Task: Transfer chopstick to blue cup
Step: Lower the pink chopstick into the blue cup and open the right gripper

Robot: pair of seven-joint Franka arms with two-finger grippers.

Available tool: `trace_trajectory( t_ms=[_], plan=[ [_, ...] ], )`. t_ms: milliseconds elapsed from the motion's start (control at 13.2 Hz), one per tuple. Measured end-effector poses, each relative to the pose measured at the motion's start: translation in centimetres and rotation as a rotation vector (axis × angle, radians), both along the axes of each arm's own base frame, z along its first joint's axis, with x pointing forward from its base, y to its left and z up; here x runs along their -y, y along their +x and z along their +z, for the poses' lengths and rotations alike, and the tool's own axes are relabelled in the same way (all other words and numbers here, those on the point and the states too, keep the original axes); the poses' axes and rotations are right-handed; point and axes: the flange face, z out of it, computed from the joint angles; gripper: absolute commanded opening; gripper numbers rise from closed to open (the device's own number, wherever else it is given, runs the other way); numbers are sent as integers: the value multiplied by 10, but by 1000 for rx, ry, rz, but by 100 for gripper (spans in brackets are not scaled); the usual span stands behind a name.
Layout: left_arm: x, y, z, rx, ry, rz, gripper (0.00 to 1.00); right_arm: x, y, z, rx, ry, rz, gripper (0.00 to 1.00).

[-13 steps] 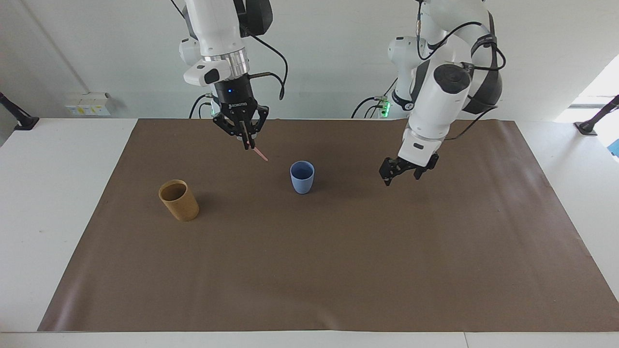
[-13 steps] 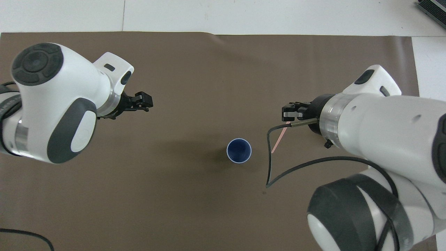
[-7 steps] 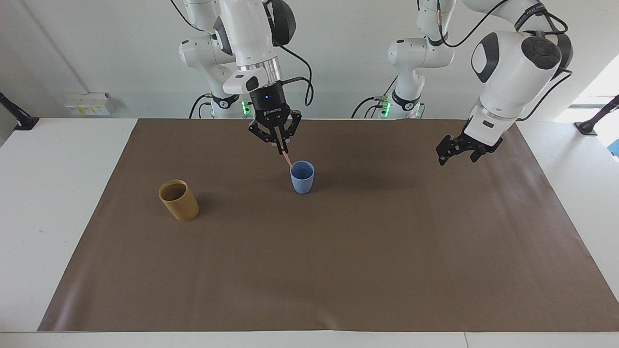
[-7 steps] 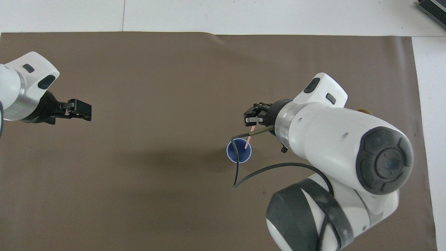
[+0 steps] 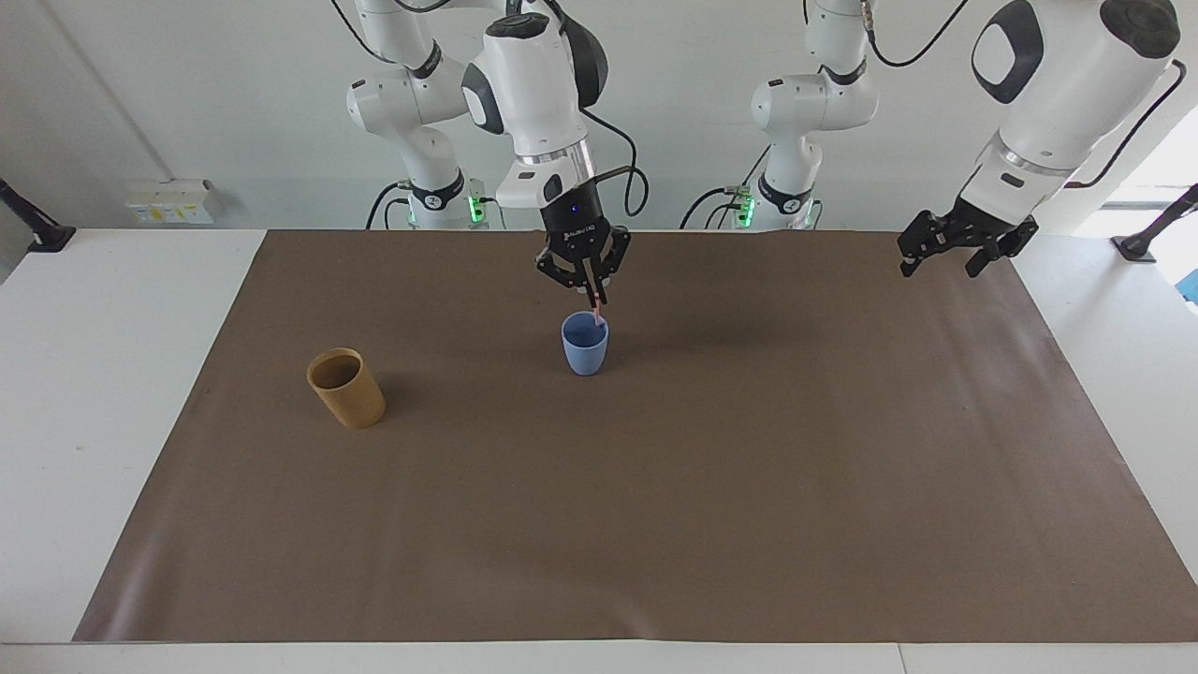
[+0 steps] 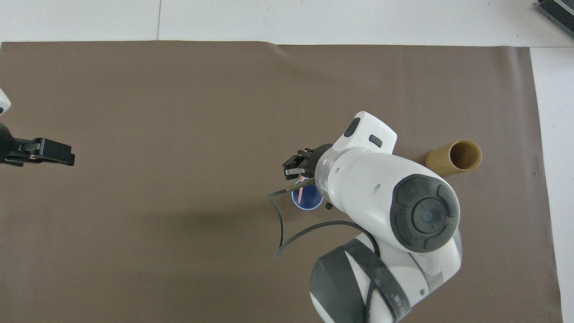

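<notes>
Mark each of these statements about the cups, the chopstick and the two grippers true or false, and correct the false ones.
1. The right gripper holds the chopstick over the blue cup. True.
2. The chopstick lies flat on the brown mat. False: it hangs from the shut fingers, its lower end at the cup's mouth.
3. The left gripper grips the tan cup. False: it is open, empty, raised at its own end.
4. The tan cup stands toward the right arm's end. True.
</notes>
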Motion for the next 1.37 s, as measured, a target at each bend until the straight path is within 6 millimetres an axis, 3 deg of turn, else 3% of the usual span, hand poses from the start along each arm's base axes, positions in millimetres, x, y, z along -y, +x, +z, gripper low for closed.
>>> trace_trajectory(
  t_ms=[228,456,608,1140,1368],
  plan=[
    [0,-11,38,-6,1,-7,100,4,1,-13,-6,-26,38,0],
    [1,-13,47,-2,4,-18,100,12,11,-27,11,-48,94,2],
    [1,-12,46,-3,4,-22,100,13,12,-34,3,-57,105,24],
    [0,-12,46,-4,-6,-8,100,9,8,-38,-4,-62,116,52],
    [0,-12,45,-5,-6,-15,100,11,9,-33,6,-58,112,89]
  ],
)
